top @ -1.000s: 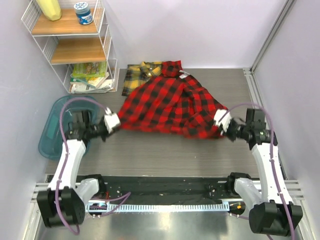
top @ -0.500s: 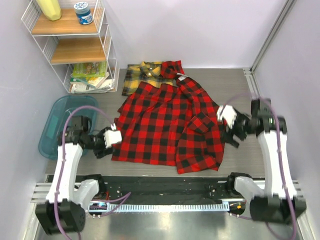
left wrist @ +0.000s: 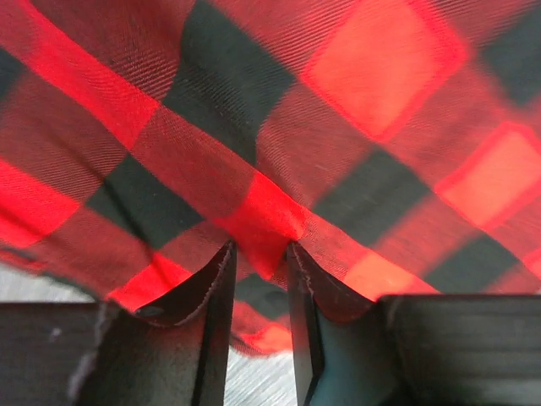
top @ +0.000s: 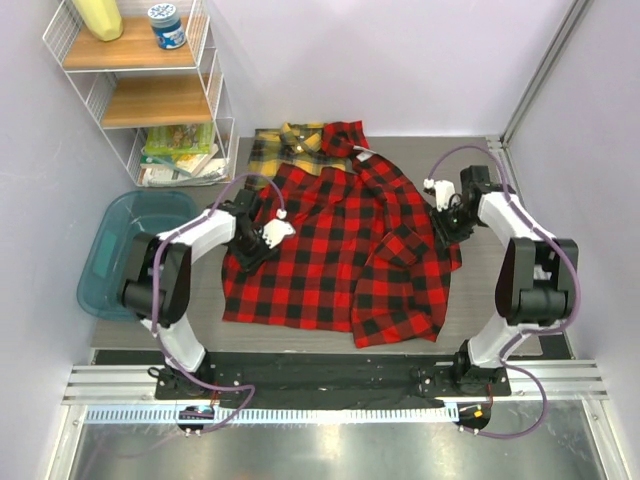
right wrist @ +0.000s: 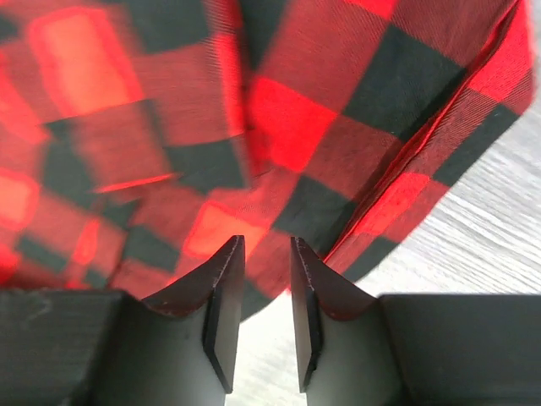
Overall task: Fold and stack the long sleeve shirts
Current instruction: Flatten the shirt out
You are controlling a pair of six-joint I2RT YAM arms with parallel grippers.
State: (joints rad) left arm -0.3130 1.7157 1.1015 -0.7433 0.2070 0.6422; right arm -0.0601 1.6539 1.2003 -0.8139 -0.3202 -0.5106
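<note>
Grey table (top: 500, 300), seen from above: red shirt (top: 330, 260) spread flat mid-table, collar overlapping yellow shirt (top: 270, 150) at the far edge. On its left side sits the left gripper (top: 272, 232); at its right edge, the right gripper (top: 436, 192).

Left wrist: fingers close together, a ridge of red cloth between the tips. Not clamped.

Right wrist: jaws slightly apart, nothing between them, hem just beyond the tips.
</note>
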